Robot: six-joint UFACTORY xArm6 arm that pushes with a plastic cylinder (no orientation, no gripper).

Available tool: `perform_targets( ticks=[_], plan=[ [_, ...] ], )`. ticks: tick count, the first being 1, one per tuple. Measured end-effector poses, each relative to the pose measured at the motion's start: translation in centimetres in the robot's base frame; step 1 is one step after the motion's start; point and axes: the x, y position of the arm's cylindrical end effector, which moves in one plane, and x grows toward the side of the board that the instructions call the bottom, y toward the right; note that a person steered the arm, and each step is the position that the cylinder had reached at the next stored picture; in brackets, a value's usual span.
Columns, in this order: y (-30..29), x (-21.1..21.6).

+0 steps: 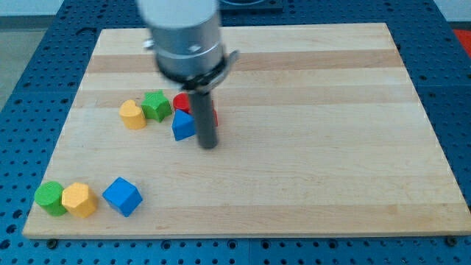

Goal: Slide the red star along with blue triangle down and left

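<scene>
While green cylinder (50, 198), yellow block (79, 199) and blue cube (122, 196) sat near bottom-left, tip (209, 143) touched blue triangle (183, 126) at its right; red star (185, 102) behind, half hidden. No jaws fitted.

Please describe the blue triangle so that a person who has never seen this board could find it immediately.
Start at the wooden board and find the upper cluster of blocks, left of centre. The blue triangle sits at that cluster's lower edge, just left of my tip and below the red star. The only other blue piece, the blue cube, lies near the view's bottom left.
</scene>
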Motion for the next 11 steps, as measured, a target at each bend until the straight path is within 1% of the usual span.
perform_targets(
  ticks=[1,2,3,4,7,8,10,11],
  plan=[
    [3.3,-4.6],
    [1.5,-5.6],
    [-2.5,-5.2],
    [-4.8,-3.4],
    [-4.4,2.2],
    [-4.9,2.9],
    [-7.8,2.6],
    [-7.8,2.5]
  ],
)
